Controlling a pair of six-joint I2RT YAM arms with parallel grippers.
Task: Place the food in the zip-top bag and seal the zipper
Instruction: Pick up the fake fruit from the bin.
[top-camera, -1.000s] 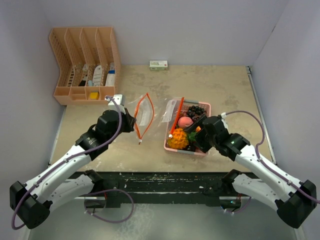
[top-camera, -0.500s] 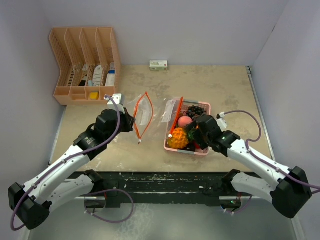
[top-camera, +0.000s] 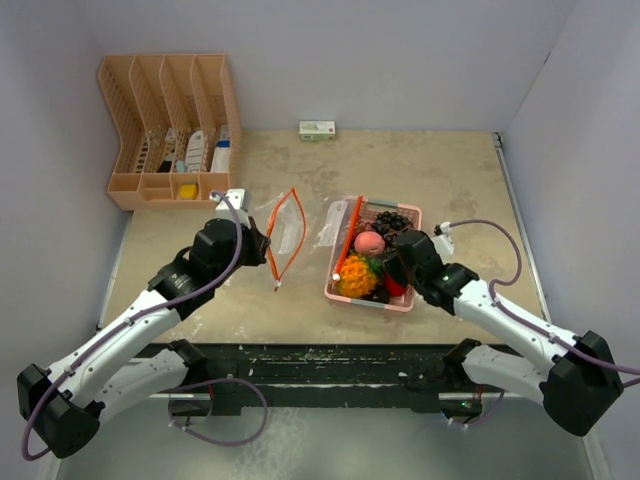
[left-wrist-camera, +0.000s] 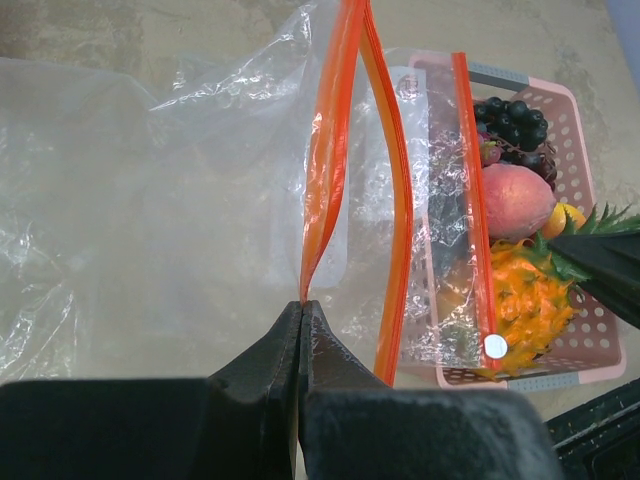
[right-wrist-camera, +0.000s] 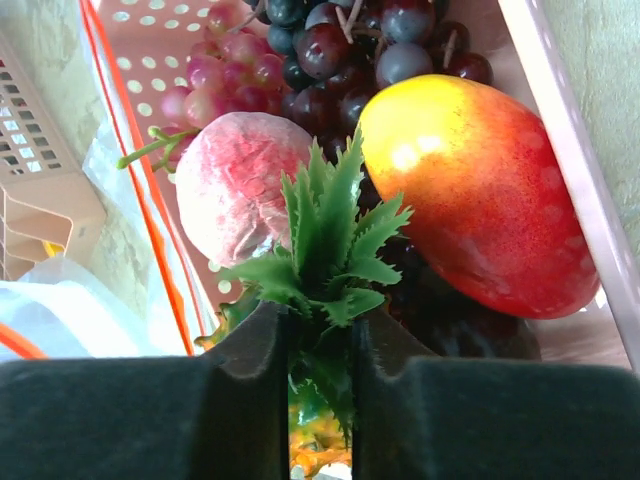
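A clear zip-top bag (top-camera: 287, 228) with an orange zipper (left-wrist-camera: 330, 160) stands open on the table, left of the pink tray (top-camera: 412, 214). My left gripper (left-wrist-camera: 302, 306) is shut on the middle of the zipper's left side. The food lies in the tray: an orange pineapple (top-camera: 355, 277), a pink peach (top-camera: 369, 242), dark grapes (top-camera: 392, 219) and a red-orange fruit (right-wrist-camera: 480, 190). My right gripper (right-wrist-camera: 320, 322) reaches into the tray, shut on the pineapple's green leaves (right-wrist-camera: 325, 230). The peach (right-wrist-camera: 245, 185) lies just left of the leaves.
A second clear bag with an orange zipper (top-camera: 350, 228) drapes over the tray's left edge, its white slider (left-wrist-camera: 494, 346) near the pineapple. A peach-coloured desk organizer (top-camera: 170, 125) stands at the back left. A small box (top-camera: 317, 128) sits by the back wall.
My right gripper has closed on the pineapple's leaves. The tray has shifted slightly left. The left gripper keeps its hold on the bag.
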